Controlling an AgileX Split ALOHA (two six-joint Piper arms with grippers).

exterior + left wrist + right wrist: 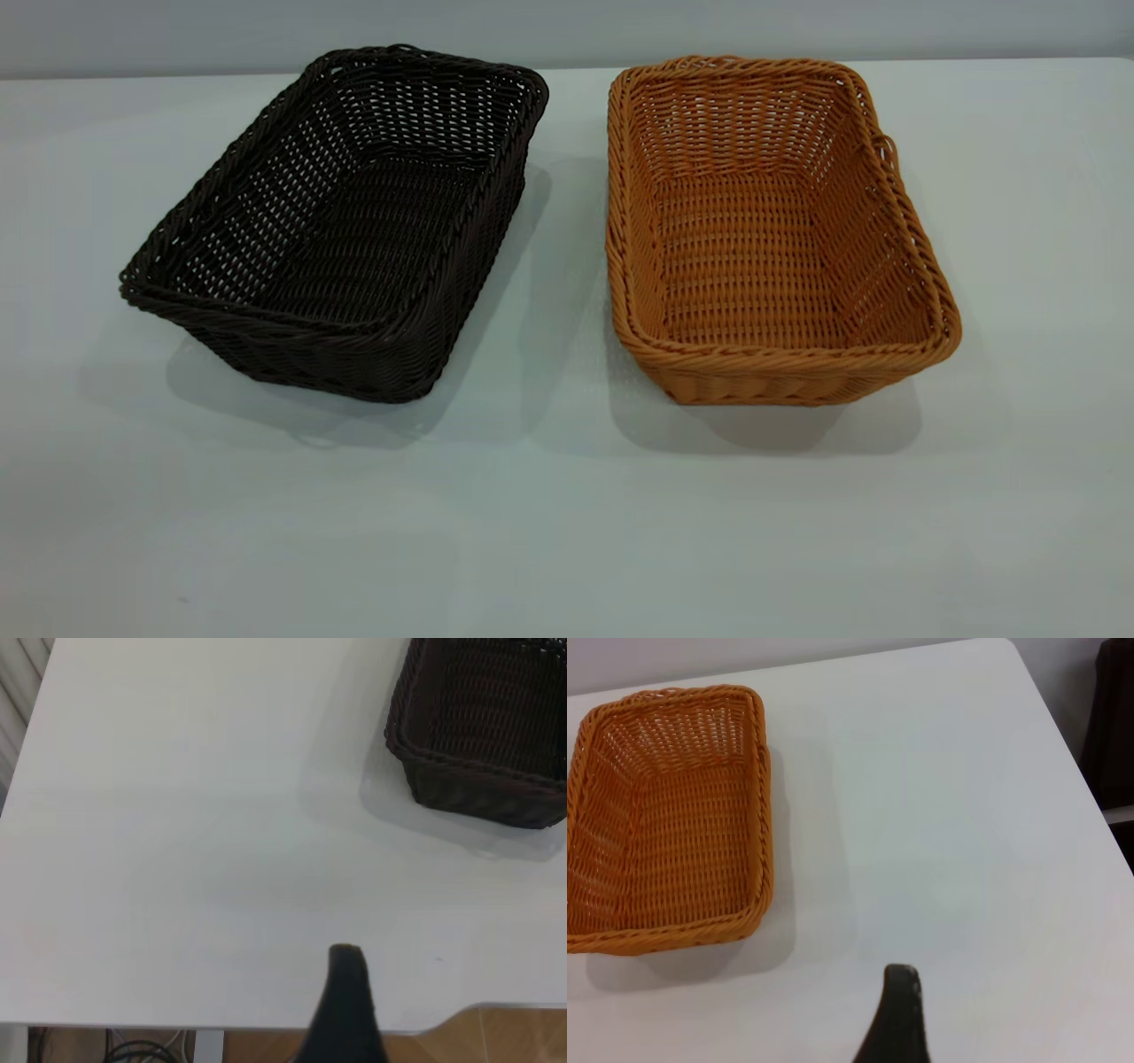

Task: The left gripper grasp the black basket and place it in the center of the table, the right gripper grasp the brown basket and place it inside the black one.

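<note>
While both arms hang back w/ nothing held, black basket point(341, 221) sits left-centre of exterior frame, brown basket point(771, 230) right-centre, apart on table point(567, 532). Left gripper point(345, 1010), right gripper point(897, 1019): one finger each visible; open/closed can't tell. Prob. pre-grasp layout.

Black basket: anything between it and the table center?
Nothing visible. The black basket sits left of the brown basket, apart from it, with a strip of bare table between them. The center is clear of both baskets' inner edges.
</note>
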